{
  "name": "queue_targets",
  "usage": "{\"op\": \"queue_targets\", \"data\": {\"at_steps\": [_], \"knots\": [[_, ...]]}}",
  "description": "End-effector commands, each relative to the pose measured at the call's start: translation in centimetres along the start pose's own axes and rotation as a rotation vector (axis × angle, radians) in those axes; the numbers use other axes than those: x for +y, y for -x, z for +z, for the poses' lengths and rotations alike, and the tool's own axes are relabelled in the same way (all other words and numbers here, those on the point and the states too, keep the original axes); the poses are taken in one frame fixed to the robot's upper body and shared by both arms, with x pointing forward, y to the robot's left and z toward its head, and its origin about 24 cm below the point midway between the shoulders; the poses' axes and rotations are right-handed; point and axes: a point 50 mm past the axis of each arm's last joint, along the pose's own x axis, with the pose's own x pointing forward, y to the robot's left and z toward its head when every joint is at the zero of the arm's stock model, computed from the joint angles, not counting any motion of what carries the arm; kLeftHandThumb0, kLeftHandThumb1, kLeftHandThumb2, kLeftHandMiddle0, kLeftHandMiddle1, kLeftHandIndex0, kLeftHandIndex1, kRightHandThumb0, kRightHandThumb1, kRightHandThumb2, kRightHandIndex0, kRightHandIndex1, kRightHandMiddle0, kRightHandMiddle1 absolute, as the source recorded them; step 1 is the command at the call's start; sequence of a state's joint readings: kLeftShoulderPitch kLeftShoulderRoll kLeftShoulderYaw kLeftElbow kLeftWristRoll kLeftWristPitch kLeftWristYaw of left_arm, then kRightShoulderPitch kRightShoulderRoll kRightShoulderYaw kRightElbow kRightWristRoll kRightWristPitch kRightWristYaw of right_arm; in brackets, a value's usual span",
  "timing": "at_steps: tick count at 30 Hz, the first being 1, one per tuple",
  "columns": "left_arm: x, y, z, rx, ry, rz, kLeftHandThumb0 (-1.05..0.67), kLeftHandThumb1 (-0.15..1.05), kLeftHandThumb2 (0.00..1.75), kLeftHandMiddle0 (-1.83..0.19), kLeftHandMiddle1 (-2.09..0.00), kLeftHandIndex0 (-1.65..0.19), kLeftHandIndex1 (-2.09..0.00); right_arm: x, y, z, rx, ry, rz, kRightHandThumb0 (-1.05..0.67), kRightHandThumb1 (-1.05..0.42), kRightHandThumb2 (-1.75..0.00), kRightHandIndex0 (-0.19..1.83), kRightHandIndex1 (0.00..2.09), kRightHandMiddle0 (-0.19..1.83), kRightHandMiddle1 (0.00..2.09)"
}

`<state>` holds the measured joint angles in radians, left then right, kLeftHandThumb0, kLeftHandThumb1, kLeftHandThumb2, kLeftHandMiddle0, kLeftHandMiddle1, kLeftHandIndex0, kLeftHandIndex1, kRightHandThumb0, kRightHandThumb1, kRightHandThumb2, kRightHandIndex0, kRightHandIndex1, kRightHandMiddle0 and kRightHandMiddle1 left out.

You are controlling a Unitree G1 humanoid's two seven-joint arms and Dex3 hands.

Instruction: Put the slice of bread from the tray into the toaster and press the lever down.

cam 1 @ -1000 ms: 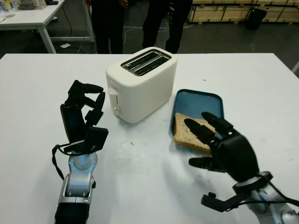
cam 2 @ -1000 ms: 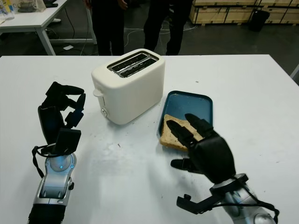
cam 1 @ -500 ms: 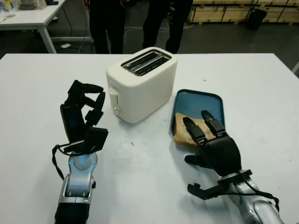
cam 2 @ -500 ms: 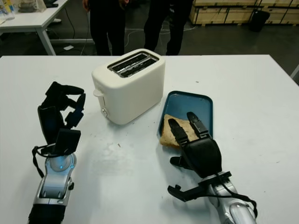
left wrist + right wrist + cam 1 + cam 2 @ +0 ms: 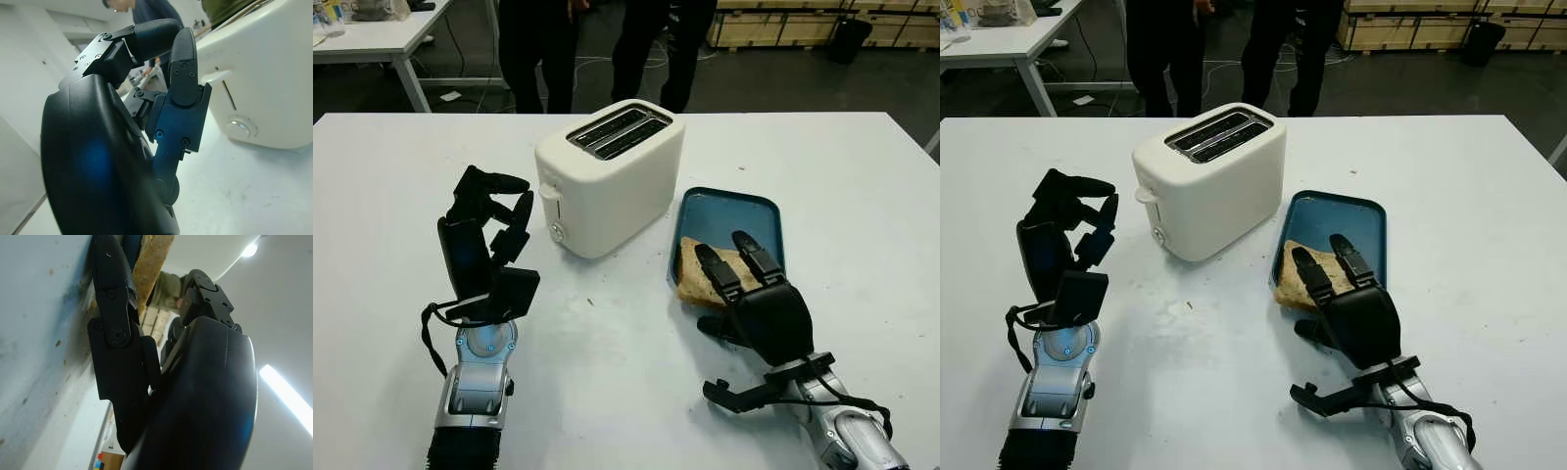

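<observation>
- Head views — white table (image 5: pixel 803 157); cream toaster (image 5: pixel 612 176) at centre-far, both slots uncovered, lever (image 5: pixel 548 192) up on its near-left end.
- Blue tray (image 5: pixel 734 208) just right of the toaster; slice of bread (image 5: pixel 705 272) lies in the tray's near-left corner, its edge over the rim.
- Right hand (image 5: pixel 756 299) at the tray's near end, two fingers (image 5: pixel 717 271) laid over the bread, thumb low at the near-left side; whether the bread is truly clamped cannot be told.
- Left hand (image 5: pixel 487 240) held upright, left of the toaster, fingers curled, holding nothing.
- Two persons (image 5: pixel 607 44) stand beyond the far edge.
- Left wrist view — curled fingers (image 5: pixel 183 73) beside the toaster's lever end (image 5: pixel 259 78).
- Right wrist view — thumb (image 5: pixel 115 323) against the bread's crust (image 5: pixel 149 264).
</observation>
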<state>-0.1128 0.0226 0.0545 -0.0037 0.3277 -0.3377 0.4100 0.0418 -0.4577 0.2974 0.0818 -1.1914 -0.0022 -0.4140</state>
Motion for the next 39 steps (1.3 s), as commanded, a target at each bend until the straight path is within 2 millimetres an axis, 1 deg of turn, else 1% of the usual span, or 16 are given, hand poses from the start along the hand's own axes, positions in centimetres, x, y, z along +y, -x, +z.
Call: {"op": "queue_targets", "data": {"at_steps": [1,6,8,12,15,16,17,18,19,20,21,22,24,25,31,39], "knots": [[0.2,0.0,0.4,-0.018,-0.009,0.015,-0.48,0.92,0.31,-0.75,-1.75,-0.61,-1.42,0.4,-0.1,0.1,0.03,0.055,0.07,-0.71,-0.91,-0.01,0.22,0.09,0.28,0.04],[0.3,0.1,0.8,-0.034,0.018,0.012,-0.48,0.92,0.3,-0.76,-1.75,-0.6,-1.42,0.5,-1.1,0.6,0.111,0.098,0.143,-0.69,-0.92,-0.01,0.28,0.11,0.32,0.04],[0.3,0.1,1.0,-0.042,0.023,0.009,-0.47,0.92,0.3,-0.76,-1.75,-0.6,-1.42,0.5,-1.6,0.7,0.137,0.115,0.169,-0.69,-0.92,-0.01,0.27,0.11,0.29,0.02],[0.3,0.1,1.3,-0.053,0.019,0.014,-0.46,0.92,0.3,-0.76,-1.75,-0.6,-1.43,0.7,-2.3,0.7,0.164,0.114,0.211,-0.65,-0.91,0.0,0.3,0.12,0.32,0.03],[0.4,0.1,1.5,-0.06,0.019,0.016,-0.47,0.92,0.3,-0.75,-1.75,-0.6,-1.44,0.5,-2.6,0.7,0.173,0.126,0.267,-0.6,-0.92,-0.05,0.36,0.17,0.36,0.04],[0.5,0.1,1.5,-0.059,0.016,0.016,-0.47,0.92,0.3,-0.76,-1.75,-0.6,-1.45,0.5,-2.6,0.8,0.175,0.137,0.268,-0.6,-0.92,-0.07,0.45,0.21,0.42,0.07],[0.5,0.1,1.5,-0.058,0.017,0.017,-0.47,0.92,0.3,-0.76,-1.75,-0.6,-1.45,0.4,-2.5,0.8,0.174,0.146,0.259,-0.59,-0.92,-0.07,0.54,0.53,0.56,0.13],[0.5,0.1,1.5,-0.057,0.022,0.016,-0.46,0.92,0.3,-0.77,-1.75,-0.6,-1.45,0.4,-2.4,0.8,0.17,0.152,0.246,-0.58,-0.92,-0.08,0.54,1.15,0.72,0.25],[0.5,0.1,1.5,-0.057,0.023,0.015,-0.46,0.92,0.29,-0.77,-1.75,-0.6,-1.45,0.2,-2.3,0.9,0.165,0.158,0.239,-0.57,-0.92,-0.12,0.59,1.44,0.69,0.62],[0.5,0.2,1.5,-0.059,0.021,0.014,-0.45,0.92,0.29,-0.77,-1.75,-0.6,-1.45,0.1,-2.1,0.9,0.148,0.168,0.218,-0.57,-0.92,-0.19,0.66,1.59,0.65,0.92],[0.5,0.2,1.5,-0.06,0.019,0.014,-0.45,0.92,0.29,-0.77,-1.75,-0.6,-1.45,-0.1,-2.0,1.0,0.129,0.179,0.195,-0.56,-0.92,-0.26,0.8,1.68,0.62,1.27],[0.4,0.2,1.5,-0.059,0.018,0.013,-0.45,0.92,0.29,-0.77,-1.75,-0.6,-1.45,-0.3,-1.8,1.0,0.109,0.188,0.176,-0.56,-0.92,-0.28,0.86,1.71,0.6,1.43],[0.4,0.2,1.5,-0.061,0.016,0.011,-0.45,0.92,0.29,-0.77,-1.75,-0.59,-1.45,-0.7,-1.5,1.1,0.079,0.196,0.138,-0.58,-0.92,-0.36,0.92,1.74,0.54,1.66],[0.3,0.2,1.5,-0.06,0.019,0.011,-0.45,0.92,0.29,-0.77,-1.75,-0.59,-1.45,-1.1,-1.4,1.2,0.064,0.194,0.122,-0.58,-0.92,-0.39,0.93,1.74,0.52,1.7],[0.3,0.2,1.5,-0.055,0.018,0.013,-0.46,0.92,0.3,-0.76,-1.75,-0.59,-1.44,-2.6,-1.2,1.2,0.001,0.146,0.017,-0.57,-0.92,-0.46,0.93,1.75,0.5,1.74],[0.2,0.3,1.5,-0.055,0.026,0.011,-0.45,0.92,0.29,-0.77,-1.75,-0.59,-1.45,-4.2,-1.3,1.2,-0.067,0.033,-0.144,-0.52,-0.92,-0.38,0.91,1.75,0.53,1.75]]}}
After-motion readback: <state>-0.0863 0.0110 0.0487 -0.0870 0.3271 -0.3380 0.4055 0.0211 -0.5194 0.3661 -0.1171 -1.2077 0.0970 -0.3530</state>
